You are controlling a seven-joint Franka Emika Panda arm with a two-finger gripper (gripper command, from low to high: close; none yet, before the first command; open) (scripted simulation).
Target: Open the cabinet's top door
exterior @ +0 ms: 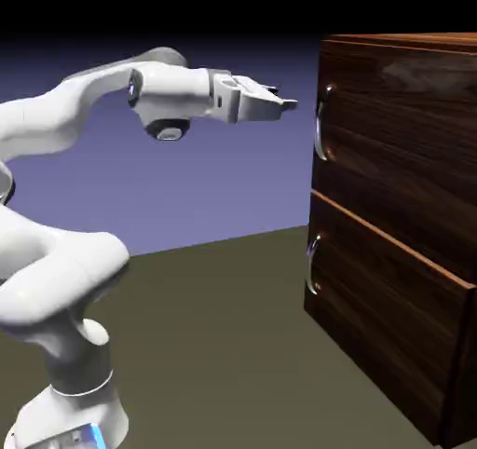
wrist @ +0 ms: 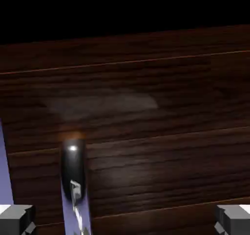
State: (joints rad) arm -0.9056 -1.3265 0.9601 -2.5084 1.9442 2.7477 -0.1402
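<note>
Dark olive bench (exterior: 214, 345) runs beneath everything we see from the exterior view, with the rest laid out from near to far. Nearest us, the white arm (exterior: 70, 275) rises from about 7 o'clock and bends across the exterior view's left. Its hand (exterior: 282, 97) hangs near 1 o'clock, high above the bench, pointing toward 3 o'clock. We see the jaws standing wide, with nothing between them.

Just beyond the tips, toward 4 o'clock, we find the curved silver top handle (exterior: 322, 126), apart from the jaws. From the hand view, it shows at about 7 o'clock. It is fixed to the top door (exterior: 401, 149), our task's thing, which lies between 2 and 3 o'clock in the exterior view and looks shut to us.

Below it, around 4 o'clock, we see the lower panel (exterior: 391, 317) with its own silver handle (exterior: 314, 265). Both belong to the dark wood-grain cabinet (exterior: 410, 39). Farthest off, we have the blue-violet backdrop (exterior: 214, 177), darkening to black at 12 o'clock.
</note>
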